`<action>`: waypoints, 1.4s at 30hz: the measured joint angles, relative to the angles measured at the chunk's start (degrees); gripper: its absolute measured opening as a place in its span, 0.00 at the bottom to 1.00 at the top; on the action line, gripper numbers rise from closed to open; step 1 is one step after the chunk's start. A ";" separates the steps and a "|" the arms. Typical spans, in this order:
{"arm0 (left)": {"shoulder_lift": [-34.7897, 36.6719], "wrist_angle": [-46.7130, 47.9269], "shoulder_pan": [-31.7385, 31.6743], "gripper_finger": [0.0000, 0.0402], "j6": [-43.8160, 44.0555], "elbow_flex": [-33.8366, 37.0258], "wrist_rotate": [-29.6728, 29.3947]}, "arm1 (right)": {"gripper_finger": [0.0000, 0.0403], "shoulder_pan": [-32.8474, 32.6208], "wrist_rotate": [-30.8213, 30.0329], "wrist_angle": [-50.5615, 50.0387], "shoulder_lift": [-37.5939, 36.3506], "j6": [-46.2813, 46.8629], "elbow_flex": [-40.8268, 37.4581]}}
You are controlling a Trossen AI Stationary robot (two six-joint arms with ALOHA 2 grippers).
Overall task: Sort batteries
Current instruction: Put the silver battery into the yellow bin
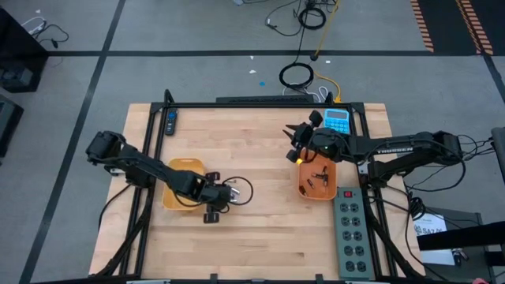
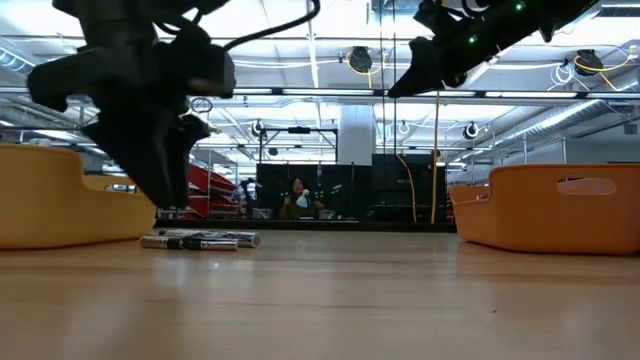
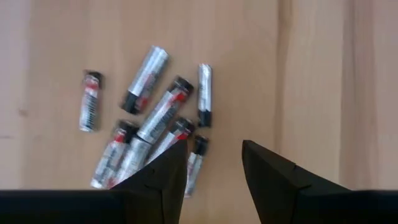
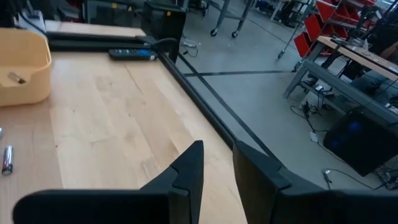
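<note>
Several silvery-grey batteries with dark and red ends [image 3: 149,124] lie flat in a loose heap on the wooden table; they also show in the low view [image 2: 200,240]. My left gripper [image 3: 214,155] hangs open and empty just above the table beside the heap, next to the left orange tray [image 1: 175,193]. My right gripper [image 4: 217,149] is open and empty, raised above the far end of the right orange tray [image 1: 304,188], which holds a few dark batteries [image 1: 319,177]. Several batteries lie on the table.
A blue calculator [image 1: 338,120] lies at the far right and a grey power strip [image 1: 353,229] along the right edge. A black remote [image 1: 171,120] lies at the far left. Bare wood lies between the two trays [image 1: 260,221].
</note>
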State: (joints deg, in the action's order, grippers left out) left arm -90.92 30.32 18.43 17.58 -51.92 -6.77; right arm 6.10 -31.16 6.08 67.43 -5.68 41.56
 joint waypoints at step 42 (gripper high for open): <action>-0.47 -0.50 1.73 0.04 2.82 0.11 -0.63 | 0.20 -0.21 -0.24 -0.32 -0.27 -0.98 0.00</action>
State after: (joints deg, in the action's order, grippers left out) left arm -91.38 29.82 20.16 20.40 -51.81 -7.40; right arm 5.89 -31.40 5.76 67.16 -6.66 41.56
